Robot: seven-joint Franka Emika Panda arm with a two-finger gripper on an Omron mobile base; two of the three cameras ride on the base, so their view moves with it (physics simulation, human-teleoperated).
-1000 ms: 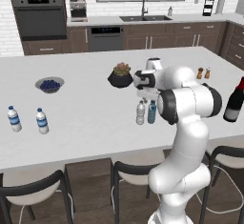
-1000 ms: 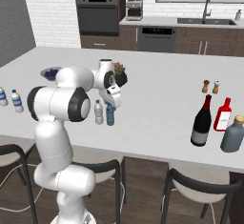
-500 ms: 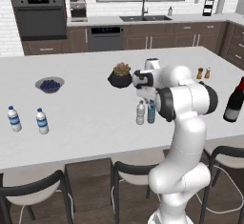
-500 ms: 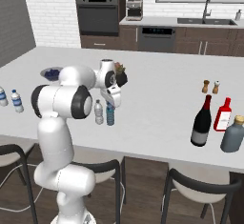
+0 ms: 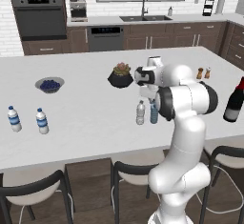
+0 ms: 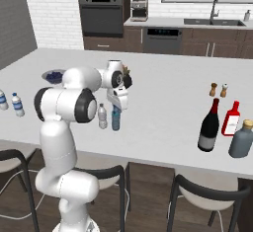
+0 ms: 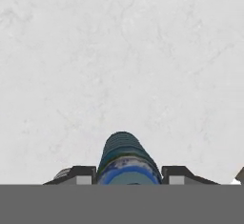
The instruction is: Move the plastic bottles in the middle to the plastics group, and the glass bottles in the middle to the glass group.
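Note:
The teal-blue bottle (image 5: 153,113) (image 6: 115,119) and the clear greyish bottle (image 5: 140,113) (image 6: 102,116) stand side by side near the counter's front edge. My gripper (image 5: 146,94) (image 6: 118,102) points down right over the teal one. In the hand view the teal bottle (image 7: 126,158) sits between the two fingertips (image 7: 80,174), which flank it closely; the gripper (image 7: 127,174) looks closed on it. The dark wine bottle (image 5: 234,102) (image 6: 209,126) stands far right, beside the red bottle (image 6: 231,119). Two blue-labelled water bottles (image 5: 42,121) (image 6: 18,104) stand far left.
A potted plant (image 5: 120,75) stands just behind my hand. A bowl of blueberries (image 5: 49,84) lies at the back left. Salt and pepper shakers (image 6: 218,89) and a squat grey bottle (image 6: 242,138) are near the red bottle. Stools line the counter's front.
My hand has risen a little and shifted right, gripping the teal bottle. The other bottles have not moved.

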